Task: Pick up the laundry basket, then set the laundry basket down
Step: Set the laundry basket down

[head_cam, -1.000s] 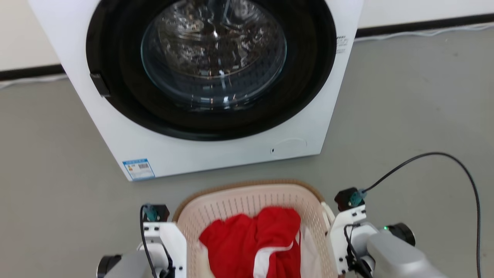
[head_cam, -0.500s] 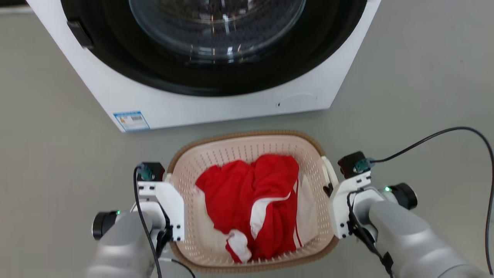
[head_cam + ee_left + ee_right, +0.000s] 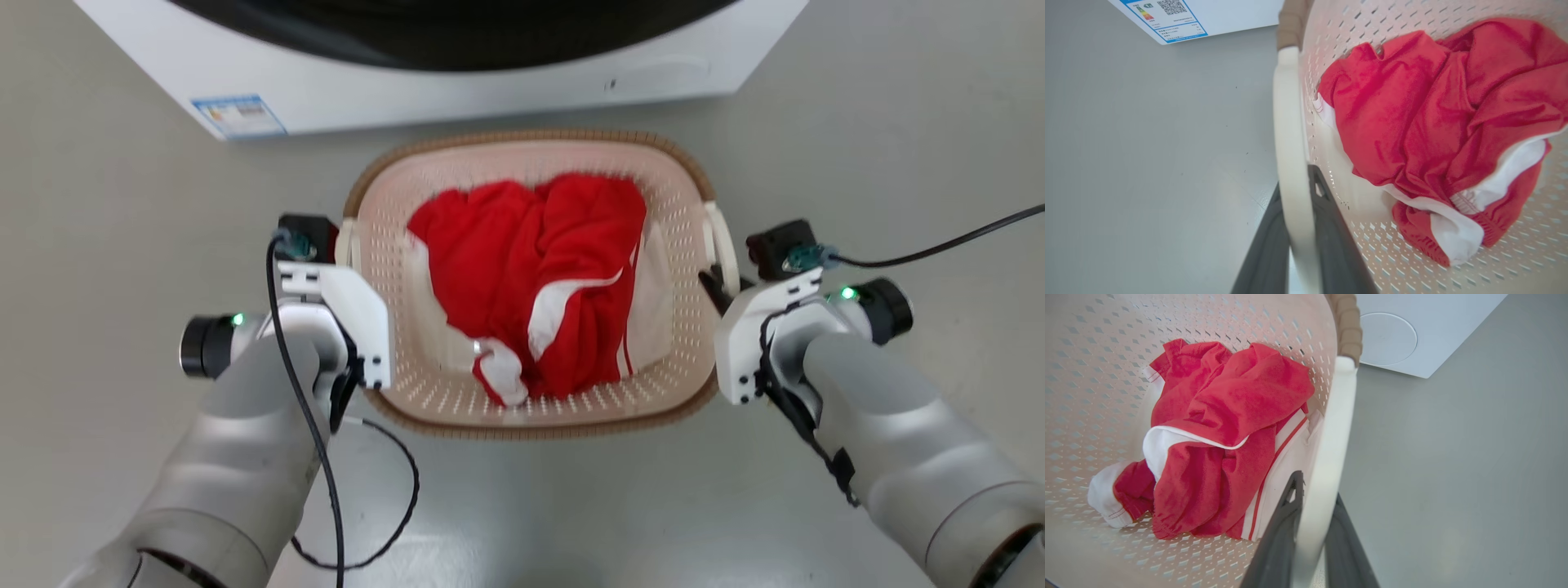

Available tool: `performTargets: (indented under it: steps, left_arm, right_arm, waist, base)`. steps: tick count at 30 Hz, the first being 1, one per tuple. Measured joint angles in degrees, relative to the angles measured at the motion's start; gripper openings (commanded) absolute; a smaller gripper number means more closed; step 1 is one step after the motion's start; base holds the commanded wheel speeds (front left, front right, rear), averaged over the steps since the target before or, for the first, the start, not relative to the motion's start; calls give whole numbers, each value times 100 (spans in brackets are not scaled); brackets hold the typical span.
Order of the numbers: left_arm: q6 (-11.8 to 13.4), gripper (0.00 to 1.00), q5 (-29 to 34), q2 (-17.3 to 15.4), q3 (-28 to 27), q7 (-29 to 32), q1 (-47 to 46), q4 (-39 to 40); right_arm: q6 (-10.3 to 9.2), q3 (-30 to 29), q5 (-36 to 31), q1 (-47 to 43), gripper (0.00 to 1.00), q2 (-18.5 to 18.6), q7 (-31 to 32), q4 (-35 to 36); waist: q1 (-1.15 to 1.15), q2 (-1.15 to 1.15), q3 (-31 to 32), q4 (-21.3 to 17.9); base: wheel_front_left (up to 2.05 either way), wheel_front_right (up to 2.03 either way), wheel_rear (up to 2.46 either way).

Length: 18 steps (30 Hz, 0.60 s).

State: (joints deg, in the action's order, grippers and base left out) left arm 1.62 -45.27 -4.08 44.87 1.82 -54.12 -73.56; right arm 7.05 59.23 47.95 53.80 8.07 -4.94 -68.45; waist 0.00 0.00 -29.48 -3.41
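left pincer [image 3: 1295,179] clamped on white side handle [image 3: 1286,122] | right pincer [image 3: 1316,485] likewise | cream-white perforated plastic laundry basket [image 3: 522,136] gripped; lift unclear, set-down pending

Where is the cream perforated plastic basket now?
The basket is mid head view, before the white washer, its handles clamped by left gripper and right gripper.
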Motion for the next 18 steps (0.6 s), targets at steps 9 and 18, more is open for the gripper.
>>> performTargets:
  steps: [9, 18]
  left_arm:
    - [47, 0, 8, 21, 3, -199, -455, 7]
    - [98, 0, 46, 25, -7, -665, -825, 5]
  right_arm:
    - [0, 45, 0, 382, 0, 74, -280, -124]
    - [1, 56, -1, 813, 0, 105, -627, -254]
  waist:
    - [0, 0, -888, 85]
    - [1, 0, -1520, 164]
  base:
    - [0, 0, 0]
    - [0, 0, 0]
